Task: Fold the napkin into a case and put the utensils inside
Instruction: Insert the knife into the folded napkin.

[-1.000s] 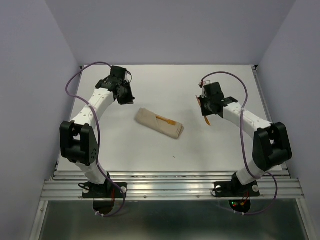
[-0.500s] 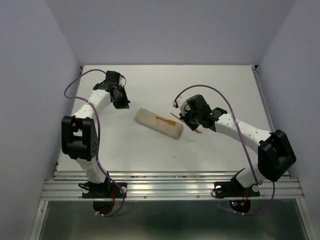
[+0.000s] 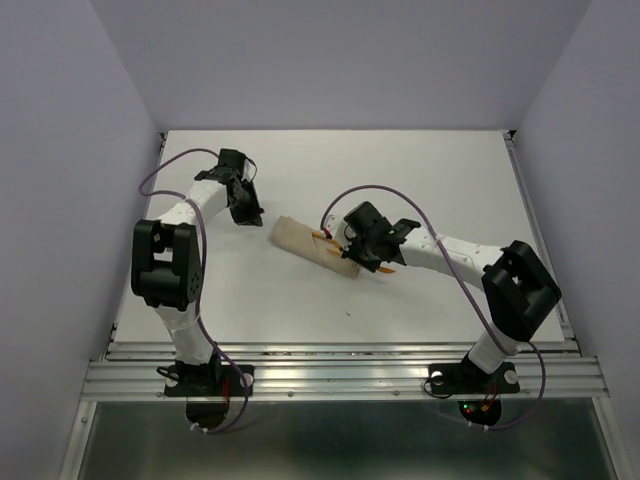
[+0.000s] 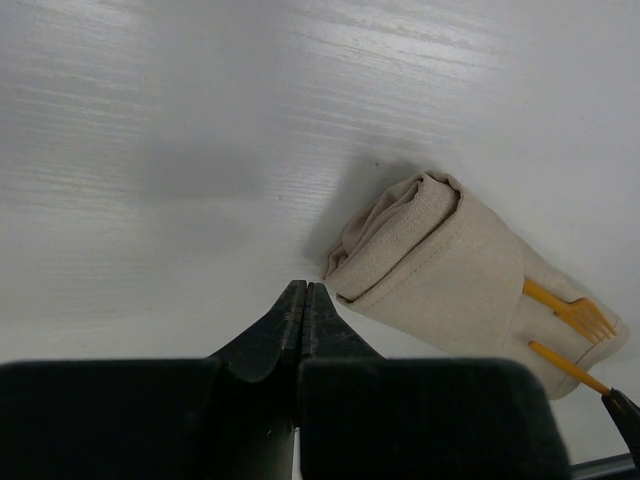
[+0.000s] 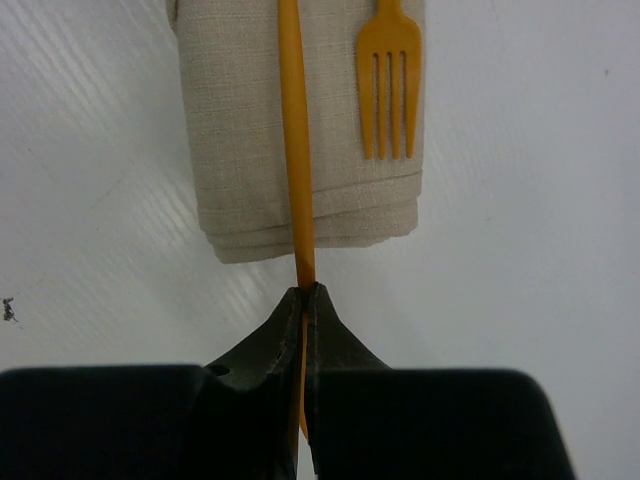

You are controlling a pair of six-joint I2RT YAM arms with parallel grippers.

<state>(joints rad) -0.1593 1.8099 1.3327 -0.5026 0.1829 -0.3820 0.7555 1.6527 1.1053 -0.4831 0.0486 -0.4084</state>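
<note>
The tan case (image 3: 312, 245) lies folded near the table's middle. It also shows in the left wrist view (image 4: 450, 270) and the right wrist view (image 5: 240, 130). An orange fork (image 5: 390, 80) lies with its tines on the case's right end, its handle under a fold (image 4: 575, 312). My right gripper (image 5: 308, 292) is shut on the second orange utensil (image 5: 295, 150), which lies lengthwise over the case beside the fork. In the top view this gripper (image 3: 347, 249) is at the case's right end. My left gripper (image 4: 304, 288) is shut and empty, just off the case's left end (image 3: 258, 214).
The white table (image 3: 420, 170) is walled by lilac panels on three sides. A metal rail (image 3: 340, 375) runs along the near edge. Purple cables loop over both arms.
My right gripper has carried the orange utensil left from the right side of the table to the case's right end. My left gripper has shifted slightly toward the case's left end.
</note>
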